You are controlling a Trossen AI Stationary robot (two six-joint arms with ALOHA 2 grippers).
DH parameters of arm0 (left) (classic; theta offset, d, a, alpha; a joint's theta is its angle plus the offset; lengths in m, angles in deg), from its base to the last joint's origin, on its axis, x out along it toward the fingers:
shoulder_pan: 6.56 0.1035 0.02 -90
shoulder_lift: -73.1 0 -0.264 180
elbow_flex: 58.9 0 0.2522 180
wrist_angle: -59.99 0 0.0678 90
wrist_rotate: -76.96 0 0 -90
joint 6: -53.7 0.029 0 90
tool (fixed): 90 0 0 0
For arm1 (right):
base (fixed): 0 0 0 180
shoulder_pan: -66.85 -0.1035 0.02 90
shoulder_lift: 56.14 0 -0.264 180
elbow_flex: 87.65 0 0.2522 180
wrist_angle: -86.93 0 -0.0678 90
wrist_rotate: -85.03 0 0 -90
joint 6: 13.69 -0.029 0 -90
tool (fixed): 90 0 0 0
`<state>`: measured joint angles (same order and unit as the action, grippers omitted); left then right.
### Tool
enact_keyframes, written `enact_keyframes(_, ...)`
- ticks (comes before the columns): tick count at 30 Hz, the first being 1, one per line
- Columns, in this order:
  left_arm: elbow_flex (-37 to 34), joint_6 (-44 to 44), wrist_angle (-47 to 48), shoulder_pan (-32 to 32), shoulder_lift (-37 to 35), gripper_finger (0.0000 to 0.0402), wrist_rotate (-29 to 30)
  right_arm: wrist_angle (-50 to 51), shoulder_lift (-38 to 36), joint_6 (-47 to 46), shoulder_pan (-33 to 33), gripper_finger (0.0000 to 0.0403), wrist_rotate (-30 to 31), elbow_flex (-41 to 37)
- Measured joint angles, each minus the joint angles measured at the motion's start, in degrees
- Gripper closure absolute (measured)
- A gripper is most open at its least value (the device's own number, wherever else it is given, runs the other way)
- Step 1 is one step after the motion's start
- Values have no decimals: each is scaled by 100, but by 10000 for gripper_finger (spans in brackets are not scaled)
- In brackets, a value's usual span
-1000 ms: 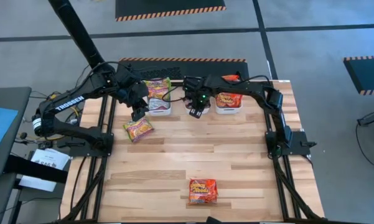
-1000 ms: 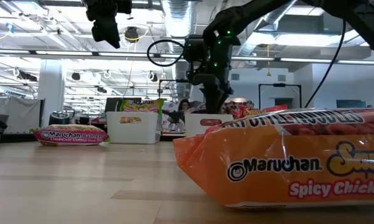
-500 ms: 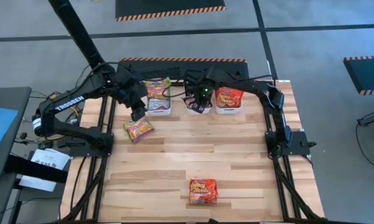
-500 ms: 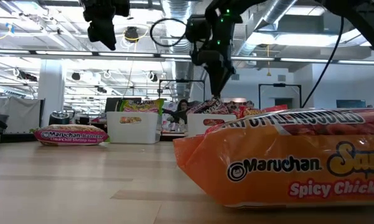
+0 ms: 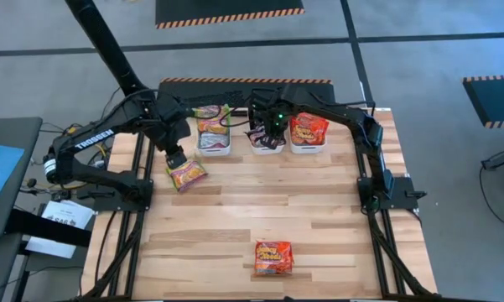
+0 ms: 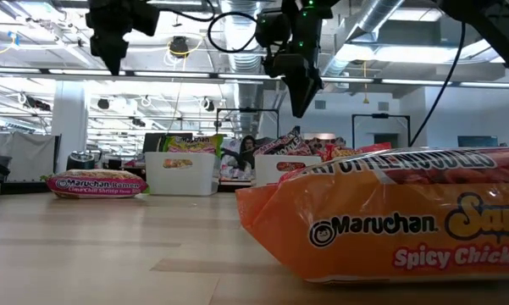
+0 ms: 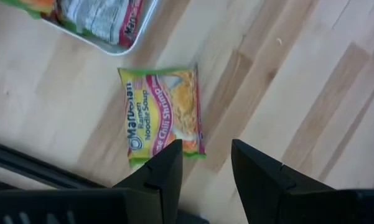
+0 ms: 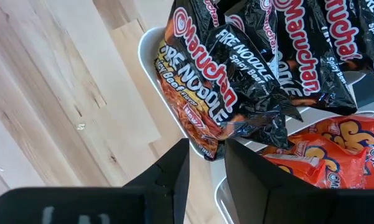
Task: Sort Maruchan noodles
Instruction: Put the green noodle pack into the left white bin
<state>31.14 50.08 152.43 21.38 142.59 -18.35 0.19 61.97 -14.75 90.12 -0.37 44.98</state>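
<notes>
My left gripper [image 7: 202,165] hangs open and empty above the green packet [image 5: 186,174] at nine o'clock on the table [image 5: 319,210] — it belongs in the green tub [image 5: 212,143]. My right gripper [image 8: 205,163], also open and empty, hovers over the black packets [image 8: 236,81] at twelve o'clock — the orange packet [image 5: 272,257] waits at six.

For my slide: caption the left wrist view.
Open left gripper hovering above a green-edged noodle packet on the wooden table.
</notes>
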Motion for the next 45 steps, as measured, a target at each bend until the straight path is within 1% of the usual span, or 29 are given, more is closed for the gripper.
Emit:
enact_keyframes(3, -220, -38, -9, -23, -9, 279, -167, 0, 0, 0, -2, 276, -2, 0)
enact_keyframes(7, -990, -164, -213, -84, -4, 279, -512, 11, 0, -2, -7, 276, -2, 0)
enact_keyframes(11, -1728, -293, -374, -133, 4, 280, -533, 92, 0, -2, -9, 276, -9, 0)
enact_keyframes(14, -2082, -361, -617, -129, -9, 285, -317, 130, 0, 0, -9, 276, -11, 0)
enact_keyframes(17, -2349, -488, -1023, -127, -13, 289, 179, 122, 0, -2, -14, 276, -11, 0)
enact_keyframes(19, -2533, -592, -1433, -121, -13, 289, 211, 122, 0, -2, -31, 276, -11, 0)
enact_keyframes(20, -2632, -613, -1611, -120, -13, 289, 144, 122, 0, -2, -37, 276, -17, 0)
enact_keyframes(25, -3033, -619, -2505, -127, -13, 289, -560, 133, 0, -43, -39, 276, -20, 0)
enact_keyframes(27, -3156, -658, -2725, -127, -11, 289, -790, 131, 0, -44, -36, 276, -20, 0)
enact_keyframes(30, -3302, -660, -2774, -127, -11, 289, -923, 130, 0, -45, -35, 276, -18, 0)
enact_keyframes(32, -3398, -628, -2816, -127, -11, 289, -844, 112, 0, -46, -35, 276, -18, 0)
enact_keyframes(35, -3417, -726, -2854, -125, -9, 278, -553, 38, 0, -47, -35, 276, -19, 0)
enact_keyframes(40, -3388, -907, -3149, -121, 15, 246, 245, -199, -2, -50, -35, 276, -17, 0)
enact_keyframes(43, -3386, -876, -3185, -100, 215, 229, 303, -210, -2, -55, -35, 276, -17, 0)
enact_keyframes(45, -3386, -842, -3182, -93, 437, 219, 191, -210, -2, -63, -35, 276, -17, 0)
